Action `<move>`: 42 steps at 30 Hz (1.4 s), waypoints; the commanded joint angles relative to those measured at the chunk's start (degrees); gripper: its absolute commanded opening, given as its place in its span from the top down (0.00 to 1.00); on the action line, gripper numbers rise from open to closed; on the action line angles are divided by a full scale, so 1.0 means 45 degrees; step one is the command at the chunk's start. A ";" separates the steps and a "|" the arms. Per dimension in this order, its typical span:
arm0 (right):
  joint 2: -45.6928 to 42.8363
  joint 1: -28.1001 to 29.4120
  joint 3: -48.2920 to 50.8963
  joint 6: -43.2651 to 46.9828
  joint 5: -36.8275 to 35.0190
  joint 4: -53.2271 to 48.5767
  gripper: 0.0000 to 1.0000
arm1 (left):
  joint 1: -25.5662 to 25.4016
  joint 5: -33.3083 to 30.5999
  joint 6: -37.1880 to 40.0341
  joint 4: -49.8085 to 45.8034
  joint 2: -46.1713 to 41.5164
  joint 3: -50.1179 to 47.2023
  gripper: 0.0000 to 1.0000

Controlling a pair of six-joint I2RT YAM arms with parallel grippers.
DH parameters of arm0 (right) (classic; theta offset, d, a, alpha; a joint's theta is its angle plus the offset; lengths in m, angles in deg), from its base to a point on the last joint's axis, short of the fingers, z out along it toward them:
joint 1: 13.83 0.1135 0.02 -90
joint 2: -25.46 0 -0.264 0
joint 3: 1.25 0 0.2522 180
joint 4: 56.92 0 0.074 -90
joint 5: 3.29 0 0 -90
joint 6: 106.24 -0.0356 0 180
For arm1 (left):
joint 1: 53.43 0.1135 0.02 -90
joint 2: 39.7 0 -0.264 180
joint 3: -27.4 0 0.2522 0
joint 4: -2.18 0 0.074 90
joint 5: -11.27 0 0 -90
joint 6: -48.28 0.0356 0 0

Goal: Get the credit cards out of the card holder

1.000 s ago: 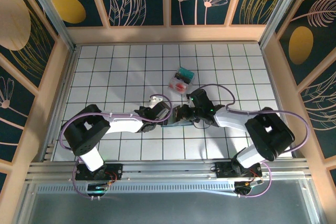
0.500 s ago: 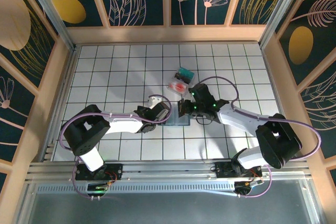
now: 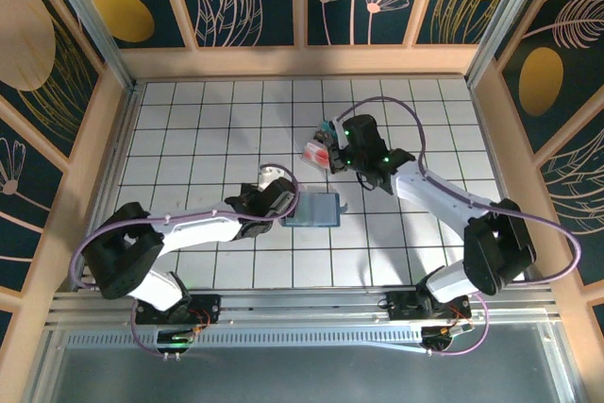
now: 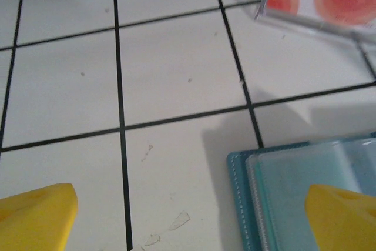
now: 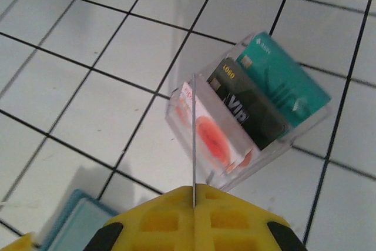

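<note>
- We see the right gripper with its jaws pinched shut on a held card. The card is thin, edge-on to the wrist camera, and points straight out from the fingertips.
- Just beyond and below that card sits the clear tray. In it a teal card, a dark card and a whitish-pink card with a red blotch lean in a row.
- Their faces run skew to the held card's edge, so we judge a slight wrist turn is needed before it can drop in beside them.
- The card holder lies open and flat on the tiled worktop, nearer the arm bases than the tray and apart from it.
- The left gripper sits at the holder's left edge, jaws wide and empty, with one fingertip over the holder's corner. This arm is the nearer one to the holder.
- We cannot tell whether any cards remain in the sleeves.
</note>
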 commanded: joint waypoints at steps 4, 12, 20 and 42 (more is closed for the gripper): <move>0.1430 -0.0406 -0.1035 0.4288 -0.0131 0.0386 1.00 | 0.0057 -0.0534 -0.0600 0.0262 -0.1571 -0.0553 0.01; 0.2467 -0.1379 -0.1927 0.5938 0.0925 0.0206 1.00 | 0.0213 -0.0729 -0.0935 0.0689 -0.2471 -0.1089 0.01; 0.3390 -0.1766 -0.2763 0.6702 0.1702 -0.0112 1.00 | 0.0401 -0.0720 -0.1000 0.0691 -0.2459 -0.1052 0.01; 0.5785 -0.2149 -0.4394 0.7226 0.2309 -0.1647 1.00 | 0.0912 -0.0467 -0.1159 0.0574 -0.2553 -0.1153 0.01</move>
